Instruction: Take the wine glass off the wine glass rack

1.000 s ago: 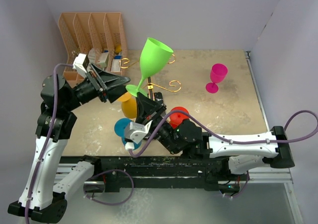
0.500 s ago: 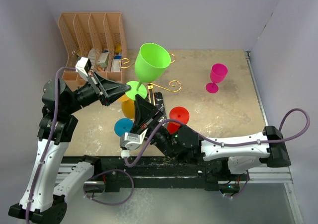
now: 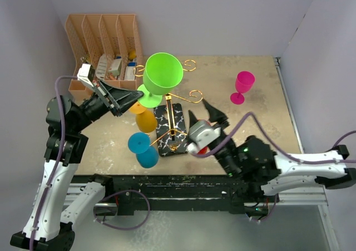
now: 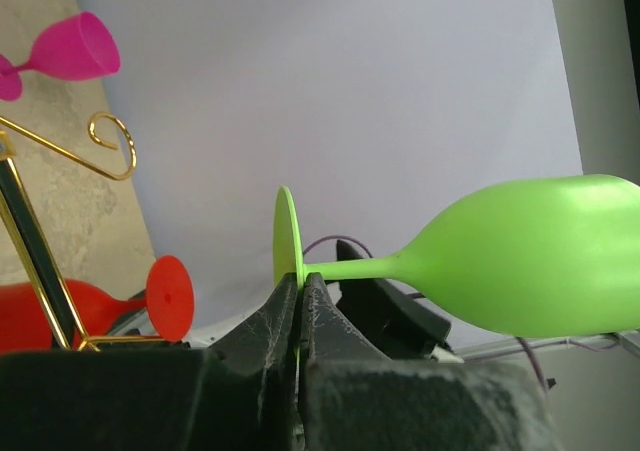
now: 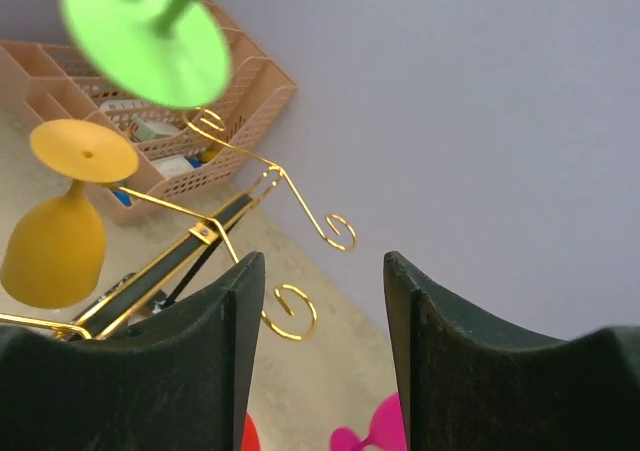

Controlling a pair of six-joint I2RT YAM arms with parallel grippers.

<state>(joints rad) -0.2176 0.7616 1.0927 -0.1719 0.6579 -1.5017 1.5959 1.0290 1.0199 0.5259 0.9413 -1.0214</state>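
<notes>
pinching green wine glass (image 4: 520, 256) by thin foot edge, left gripper (image 4: 300, 289) clenched; bowl weight may twist it loose onto wine glass rack (image 3: 169, 117). right gripper (image 5: 325, 301) released, empty.

In the left wrist view the right edge cuts the green wine glass (image 4: 520, 256), and the left edge cuts the red glass (image 4: 100, 306). The pink glass (image 5: 378, 426) (right wrist view) is cut below. What lies in the peach organiser (image 3: 71, 39) is too small to name.
</notes>
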